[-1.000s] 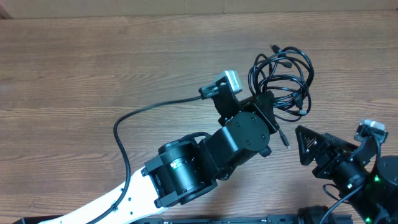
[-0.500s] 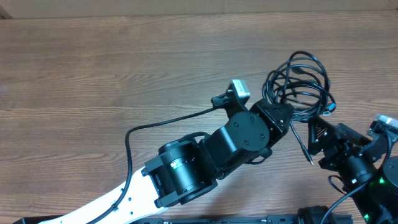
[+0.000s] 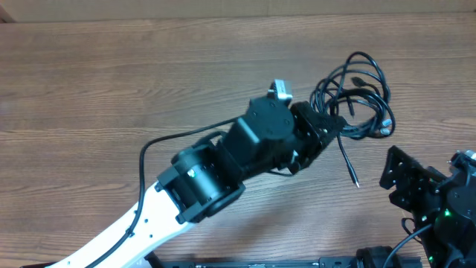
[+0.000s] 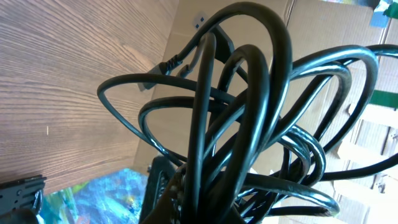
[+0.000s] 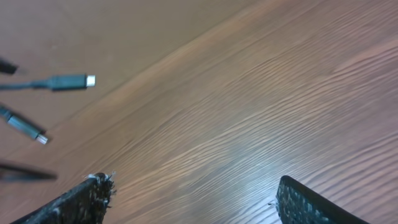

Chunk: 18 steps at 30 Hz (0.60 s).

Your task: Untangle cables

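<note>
The worktop (image 3: 111, 74) is brown wood-grain laminate, its grain running from the left edge to the right edge. A paler tan strip (image 3: 223, 7) lies just beyond the far edge, and a dark rail (image 3: 260, 262) runs along the near edge. In the left wrist view, cardboard panels (image 4: 323, 28) stand past one edge of the worktop, with a small white label (image 4: 199, 20) on one. A scrap of blue tape (image 4: 380, 17) and a green strip (image 4: 387, 98) sit further along them. A blue patterned surface (image 4: 106, 193) shows beyond the adjacent edge.
</note>
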Available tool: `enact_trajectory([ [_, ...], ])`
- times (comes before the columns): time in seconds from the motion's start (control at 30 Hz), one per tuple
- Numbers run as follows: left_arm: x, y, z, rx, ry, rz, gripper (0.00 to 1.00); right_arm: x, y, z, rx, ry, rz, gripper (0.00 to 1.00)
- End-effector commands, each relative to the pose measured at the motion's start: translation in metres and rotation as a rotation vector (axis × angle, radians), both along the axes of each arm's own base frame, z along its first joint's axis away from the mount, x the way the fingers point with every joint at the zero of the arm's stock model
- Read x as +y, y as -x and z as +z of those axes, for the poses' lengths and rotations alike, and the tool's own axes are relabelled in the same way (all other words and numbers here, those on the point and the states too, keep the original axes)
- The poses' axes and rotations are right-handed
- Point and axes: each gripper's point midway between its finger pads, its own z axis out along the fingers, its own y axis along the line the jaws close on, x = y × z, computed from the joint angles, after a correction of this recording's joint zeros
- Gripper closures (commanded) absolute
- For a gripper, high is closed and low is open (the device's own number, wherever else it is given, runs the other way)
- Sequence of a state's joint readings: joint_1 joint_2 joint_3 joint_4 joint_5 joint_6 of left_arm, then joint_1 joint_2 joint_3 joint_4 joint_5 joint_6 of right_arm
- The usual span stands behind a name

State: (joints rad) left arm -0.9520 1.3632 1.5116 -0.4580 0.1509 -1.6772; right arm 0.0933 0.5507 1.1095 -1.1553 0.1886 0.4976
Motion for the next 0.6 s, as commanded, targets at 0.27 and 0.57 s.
enact_trajectory([
  [0.27, 0.008, 0.003, 0.025, 0.005, 0.075, -0.083, 0.96, 0.063, -0.006, 0.029, -0.121, -0.096, 0.366, 0.14],
  [0.57, 0.0, 0.029, 0.03, 0.032, 0.108, -0.239, 0.96, 0.022, -0.02, 0.037, -0.162, 0.006, 0.138, 0.14],
])
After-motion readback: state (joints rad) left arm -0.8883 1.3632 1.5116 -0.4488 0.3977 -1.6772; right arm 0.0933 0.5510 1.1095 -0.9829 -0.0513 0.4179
